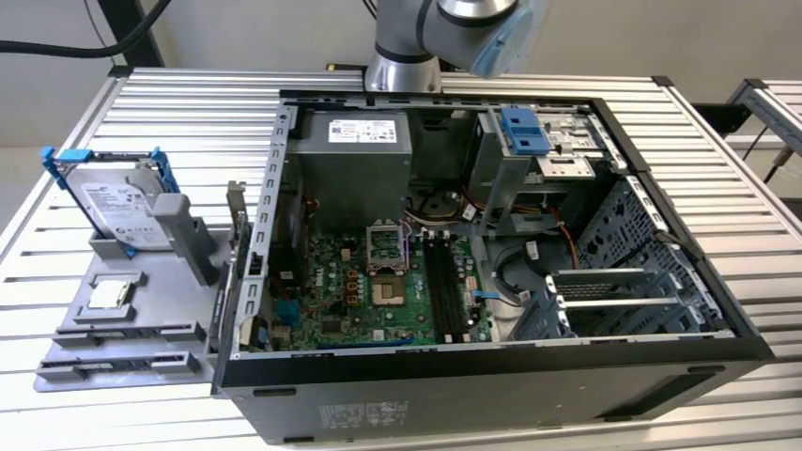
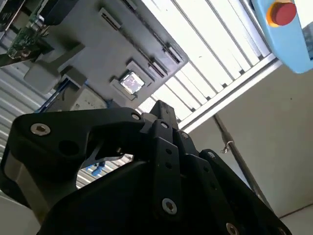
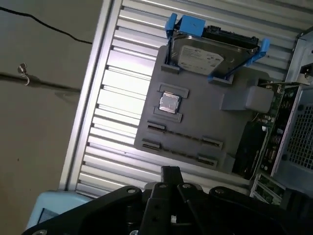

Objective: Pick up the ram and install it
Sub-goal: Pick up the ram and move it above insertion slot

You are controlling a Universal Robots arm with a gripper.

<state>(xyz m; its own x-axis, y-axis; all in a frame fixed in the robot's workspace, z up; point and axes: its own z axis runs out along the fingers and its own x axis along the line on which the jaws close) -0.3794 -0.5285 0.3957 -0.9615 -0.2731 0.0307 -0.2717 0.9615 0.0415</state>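
Observation:
My gripper [image 2: 159,106] [image 3: 170,171] hangs high over the table. Its black fingers meet at the tip and nothing shows between them. In both wrist views it points toward the grey tray [image 3: 205,117] [image 2: 98,54]. The tray's two long grooves [image 3: 181,134] each hold a thin stick of ram. In the exterior view the motherboard [image 1: 363,282] lies in the open computer case [image 1: 501,376], and its long black slots [image 1: 441,277] are too dark to tell whether a stick sits in them. The arm [image 1: 414,47] rises behind the case.
On the tray a silver hard drive in a blue frame [image 1: 115,199] [image 3: 205,56] stands upright, beside a small square silver chip [image 1: 111,293] [image 3: 168,103]. A green card with a metal bracket [image 3: 274,117] stands between tray and case. The slatted table [image 1: 163,103] ends at the floor [image 3: 39,98].

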